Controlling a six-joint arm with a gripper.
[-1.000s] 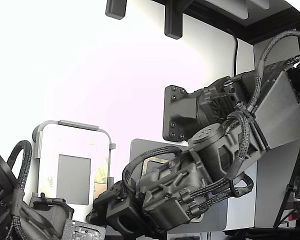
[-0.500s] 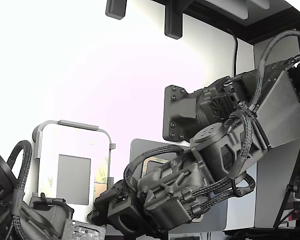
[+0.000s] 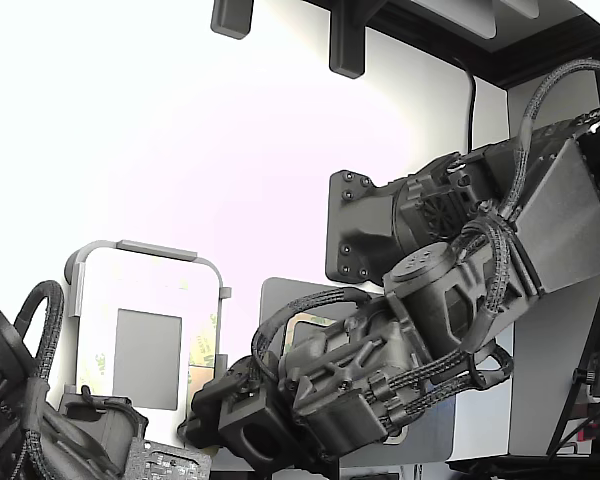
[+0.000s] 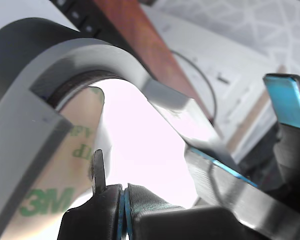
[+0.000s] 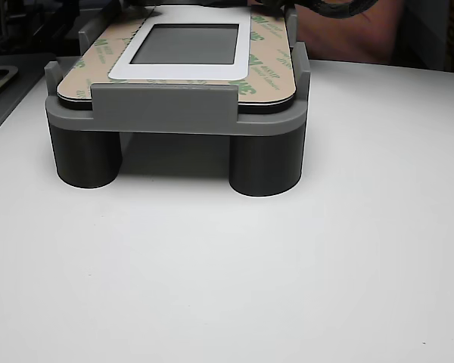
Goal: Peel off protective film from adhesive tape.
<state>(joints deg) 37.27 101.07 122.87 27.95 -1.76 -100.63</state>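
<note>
While the gripper [image 4: 124, 200] pinches its two dark pads together beside a corner of the grey holder [image 4: 50, 105], whether anything sits between them cannot be told. A tan protective film [image 4: 65, 170] with green logos lies along the light panel [image 5: 189, 45] edge, inside the holder, which stands on a white worktop [image 5: 227, 272].

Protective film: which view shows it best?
The other view: the film lies flat around the panel, green logos visible. The wrist view shows a close, partial stretch. The exterior view shows only a sliver beside the arm.
</note>
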